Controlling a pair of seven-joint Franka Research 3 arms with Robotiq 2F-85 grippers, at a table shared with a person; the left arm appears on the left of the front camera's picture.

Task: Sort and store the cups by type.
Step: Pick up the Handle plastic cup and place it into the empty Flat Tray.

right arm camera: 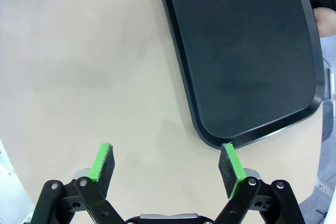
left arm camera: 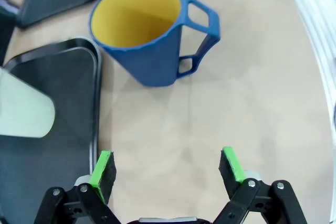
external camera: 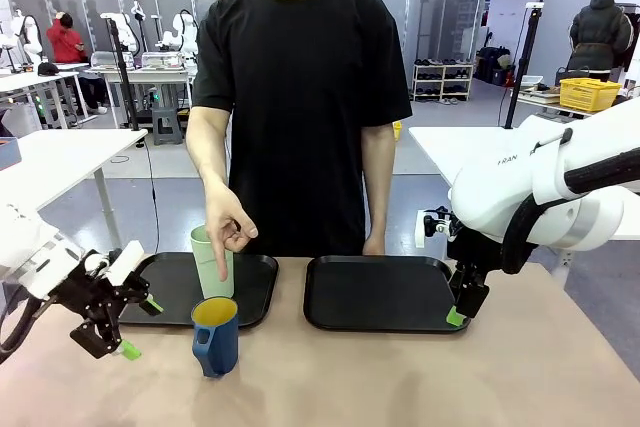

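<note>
Left gripper (left arm camera: pixel 168 166) spread wide, gripping nothing; right gripper (right arm camera: pixel 168 163) likewise, beside a corner of the right tray (external camera: pixel 380 292).
Blue mug (external camera: pixel 215 335), yellow inside, stands lower centre on the tan table (external camera: pixel 350 377), just before the left black tray (external camera: pixel 160 287); mint tumbler (external camera: pixel 212 265) upright on that tray, a person's hand (external camera: pixel 228 229) over it; workshop behind.

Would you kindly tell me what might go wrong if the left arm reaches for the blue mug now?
The person's hand points down at the green tumbler behind the blue mug, so the open left end effector might meet the finger as it closes in. The mug stands right in front of the green tumbler on the left tray; a nudge could push it into the tumbler and tip it.
</note>
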